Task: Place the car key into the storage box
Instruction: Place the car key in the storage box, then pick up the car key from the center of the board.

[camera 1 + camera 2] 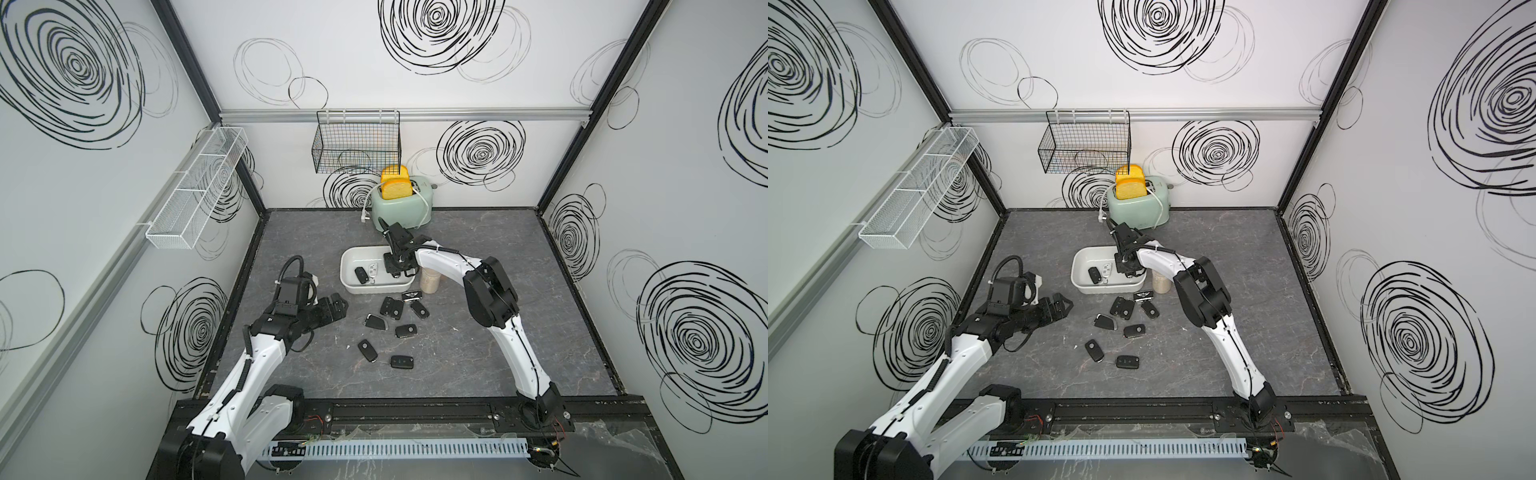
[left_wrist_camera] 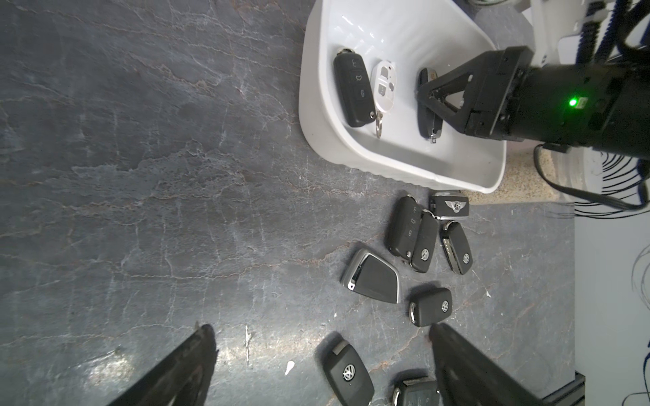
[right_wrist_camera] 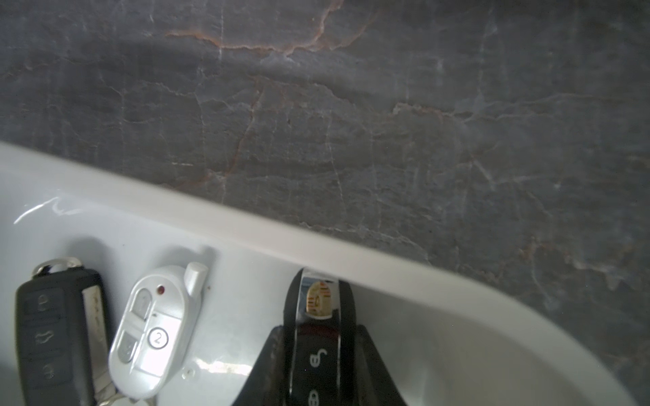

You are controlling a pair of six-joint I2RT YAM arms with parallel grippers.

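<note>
The right end effector (image 3: 318, 351) was recorded clenched on the car key (image 3: 316, 302), held inside the storage box (image 1: 374, 288) at frame centre in a top view. Risk noted: if released edge-on, the key could be tipped onto the white remote (image 3: 151, 334) alongside.

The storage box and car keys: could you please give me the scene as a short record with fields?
storage box: white tub, in front of toaster
inside, lying free: black flip key, white remote
right hand: shut on crested black key, within the box
left hand: open, empty, over the table
loose keys on table: eight
</note>
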